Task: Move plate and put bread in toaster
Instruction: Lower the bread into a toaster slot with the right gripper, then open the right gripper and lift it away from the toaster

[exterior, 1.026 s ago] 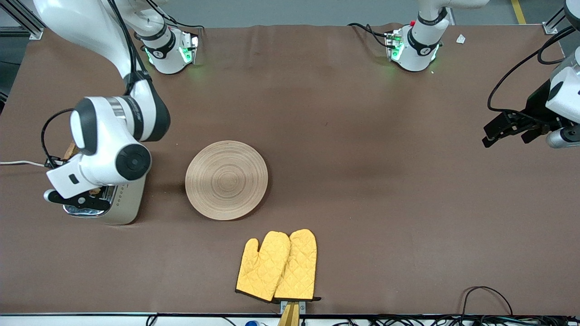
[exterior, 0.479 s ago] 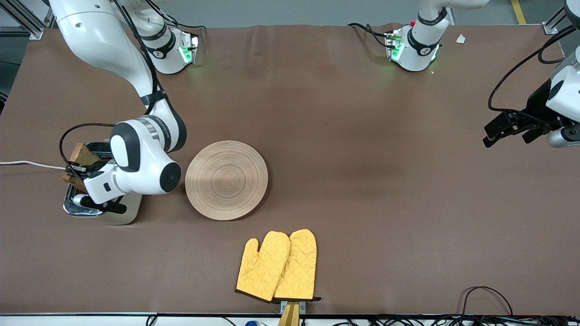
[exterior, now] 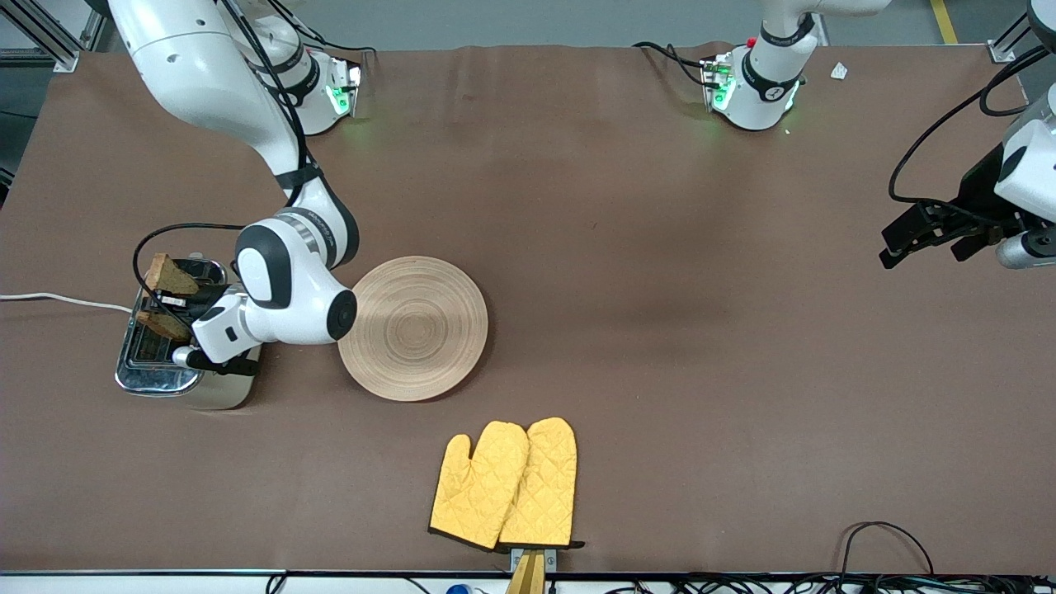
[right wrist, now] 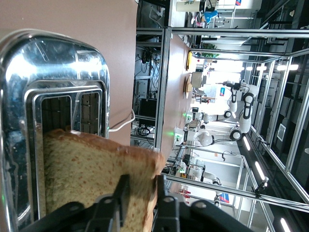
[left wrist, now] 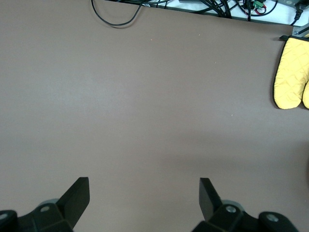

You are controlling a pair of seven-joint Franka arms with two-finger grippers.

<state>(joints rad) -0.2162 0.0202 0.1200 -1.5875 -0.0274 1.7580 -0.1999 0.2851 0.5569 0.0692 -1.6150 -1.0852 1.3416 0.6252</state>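
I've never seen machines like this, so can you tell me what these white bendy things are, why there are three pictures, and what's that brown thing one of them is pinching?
The white bendy things are two robot arms. Each ends in a pincer with two fingers, a bit like tongs.

One picture comes from a high camera looking down at the brown table. The other two come from small cameras on the arms' wrists.

The right pincer is shut on a slice of bread, held just above the shiny toaster. The right wrist picture shows the open slots beneath the bread.

Beside the toaster lies a round wooden plate. Nearer the high camera lie two yellow oven mitts.

The left pincer waits, open, over bare table at its own end.
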